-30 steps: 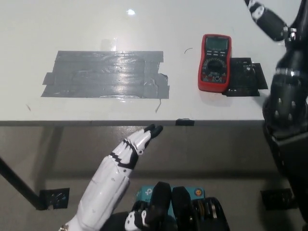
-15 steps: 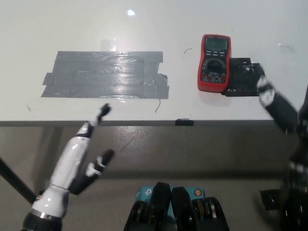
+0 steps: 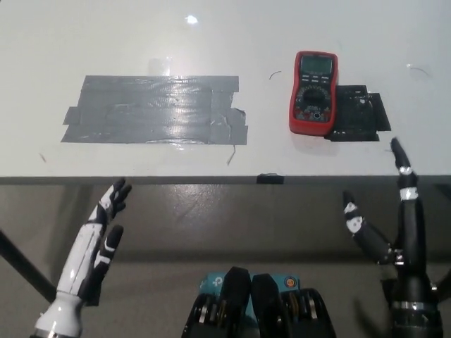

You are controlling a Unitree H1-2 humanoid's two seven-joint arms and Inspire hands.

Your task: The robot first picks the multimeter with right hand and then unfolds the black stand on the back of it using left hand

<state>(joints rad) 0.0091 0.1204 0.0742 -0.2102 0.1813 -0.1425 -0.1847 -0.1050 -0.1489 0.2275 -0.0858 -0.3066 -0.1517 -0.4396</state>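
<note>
Lying flat — red multimeter (image 3: 314, 91); left robot hand (image 3: 99, 243), right robot hand (image 3: 394, 225) splayed, empty.

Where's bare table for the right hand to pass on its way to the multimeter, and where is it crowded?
Bare table runs between the front edge and the multimeter, above the open right hand. More lies between the meter and the grey tape patch. Crowded: the black mat touches the meter's right side. The left hand rests open, lower left.

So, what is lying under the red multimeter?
The multimeter lies face up on the white table. A black flat piece shows beside its right edge. Whether it reaches underneath is hidden.
</note>
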